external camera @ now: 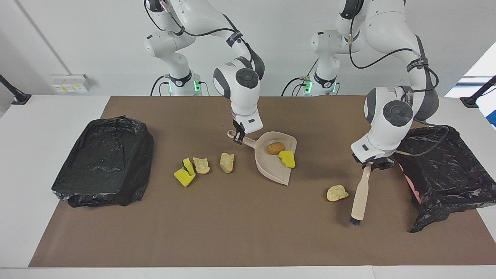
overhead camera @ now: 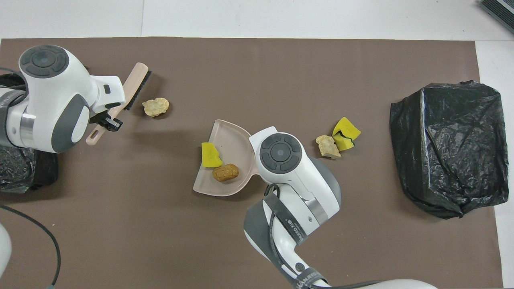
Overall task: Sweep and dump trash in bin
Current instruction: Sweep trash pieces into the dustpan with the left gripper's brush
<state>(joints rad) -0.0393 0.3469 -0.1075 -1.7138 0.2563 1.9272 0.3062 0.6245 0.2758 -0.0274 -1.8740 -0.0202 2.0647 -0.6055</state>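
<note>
The left gripper (external camera: pixel 372 164) is clenched on the handle end of a beige brush (external camera: pixel 360 195), which slants down from the fingers so that its dark bristles (external camera: pixel 355 221) reach the brown mat (external camera: pixel 240 232) toward the left arm's end of the table, beside a black-bagged bin (external camera: pixel 445 170). Just beside the brush, apart from it, lies one pale beige lump of trash (external camera: pixel 336 192); in the overhead view this lump (overhead camera: pixel 156 106) sits next to the brush head (overhead camera: pixel 136 86), with a gap between them. The right gripper (external camera: pixel 239 136) is closed around the handle of a beige dustpan (external camera: pixel 271 164) at the middle of the mat, and the pan rests flat with its mouth turned toward the left arm's end of the table. Inside the pan lie a golden-brown lump (external camera: pixel 275 147) and a bright yellow sponge piece (external camera: pixel 287 159) near the pan's open edge, touching or nearly touching each other. Toward the right arm's end, beside the dustpan, three more scraps lie on the mat: a beige foam piece (external camera: pixel 226 161) nearest the pan, then another pale crumbly lump (external camera: pixel 201 165), which touches a yellow, green-backed sponge piece (external camera: pixel 185 172). Farther toward that end stands a second bin wrapped in a black bag (external camera: pixel 104 161), well apart from the scraps.
</note>
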